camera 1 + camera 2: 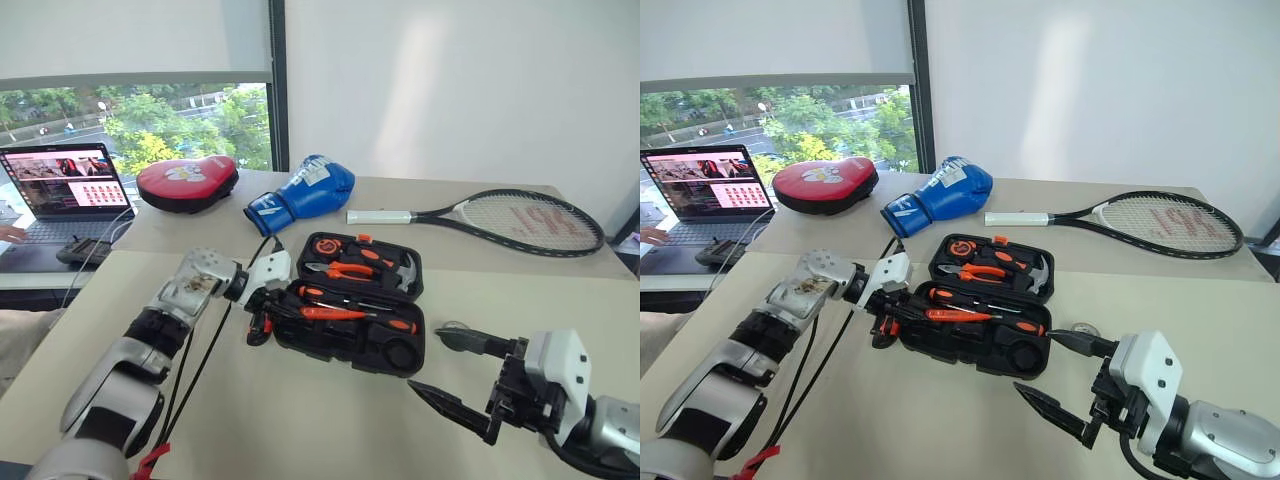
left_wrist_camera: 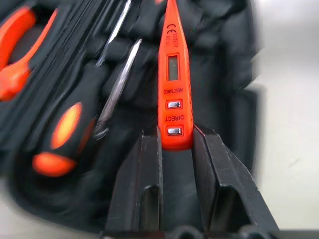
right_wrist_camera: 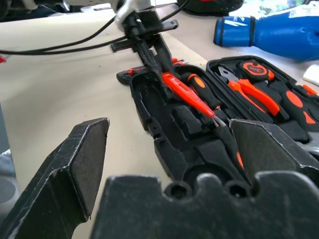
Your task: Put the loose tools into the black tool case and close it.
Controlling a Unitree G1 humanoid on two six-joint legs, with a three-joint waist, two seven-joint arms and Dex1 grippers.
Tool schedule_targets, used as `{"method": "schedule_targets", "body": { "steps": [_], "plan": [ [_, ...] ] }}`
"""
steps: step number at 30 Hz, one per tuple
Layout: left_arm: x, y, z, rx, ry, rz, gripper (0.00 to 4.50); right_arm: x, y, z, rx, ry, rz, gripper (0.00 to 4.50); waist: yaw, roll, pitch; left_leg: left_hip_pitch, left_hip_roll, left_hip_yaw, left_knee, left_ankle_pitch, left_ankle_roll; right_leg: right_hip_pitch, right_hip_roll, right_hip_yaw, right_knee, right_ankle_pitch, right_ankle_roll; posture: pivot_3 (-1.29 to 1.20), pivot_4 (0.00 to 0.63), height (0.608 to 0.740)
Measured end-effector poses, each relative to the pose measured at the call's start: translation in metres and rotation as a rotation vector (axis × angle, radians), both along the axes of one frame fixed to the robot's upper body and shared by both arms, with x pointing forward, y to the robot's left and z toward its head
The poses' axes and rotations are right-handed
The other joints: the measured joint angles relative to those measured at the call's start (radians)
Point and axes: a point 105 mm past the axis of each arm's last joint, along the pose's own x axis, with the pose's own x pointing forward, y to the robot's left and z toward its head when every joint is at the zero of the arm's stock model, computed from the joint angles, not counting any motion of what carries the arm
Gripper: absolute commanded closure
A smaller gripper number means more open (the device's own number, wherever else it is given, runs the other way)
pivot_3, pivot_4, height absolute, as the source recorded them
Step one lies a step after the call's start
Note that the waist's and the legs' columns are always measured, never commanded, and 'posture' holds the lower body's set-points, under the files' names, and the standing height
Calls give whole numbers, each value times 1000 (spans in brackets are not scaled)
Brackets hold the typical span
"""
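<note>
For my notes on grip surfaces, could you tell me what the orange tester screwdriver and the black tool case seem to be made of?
Tester screwdriver: looks like glossy orange plastic, with a small window, printed lettering and two metal contact buttons.
Black tool case: appears to be matte moulded plastic, judging by its dull black surface and shaped recesses.

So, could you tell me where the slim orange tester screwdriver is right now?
The tester screwdriver is pinched in the left gripper over the left end of the open black tool case, beside a black-and-orange screwdriver already lying there.
</note>
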Motion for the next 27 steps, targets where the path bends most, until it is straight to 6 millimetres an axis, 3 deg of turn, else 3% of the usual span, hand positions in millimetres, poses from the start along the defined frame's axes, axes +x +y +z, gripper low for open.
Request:
{"method": "schedule_targets", "body": {
  "steps": [19,21,22,26,27],
  "plan": [
    [17,8,-2,137,-105,-91,4086,-3,-3,0,-11,-9,-53,0,-4,0,0,-2,0,0,11,-3,6,1,-3,0,1,3,6,0,150,740],
    [16,9,-2,136,-92,-92,3087,-3,-3,0,-12,-10,-53,0,-5,0,0,-2,0,0,11,-3,6,1,-3,0,1,3,6,0,150,740],
    [16,9,-2,135,-89,-92,2977,-3,-3,0,-12,-10,-54,0,-5,0,0,-2,0,0,11,-3,6,1,-3,0,1,3,6,0,150,740],
    [17,12,2,117,-85,-81,1601,-2,-4,0,-10,-6,-57,0,-6,0,0,-2,0,0,11,-4,6,1,-3,0,1,3,6,0,150,740],
    [16,13,4,101,-74,-81,1601,-2,-4,0,-10,-6,-57,0,-6,0,0,-3,0,0,11,-4,6,1,-3,0,1,3,6,0,150,740]
  ]
}}
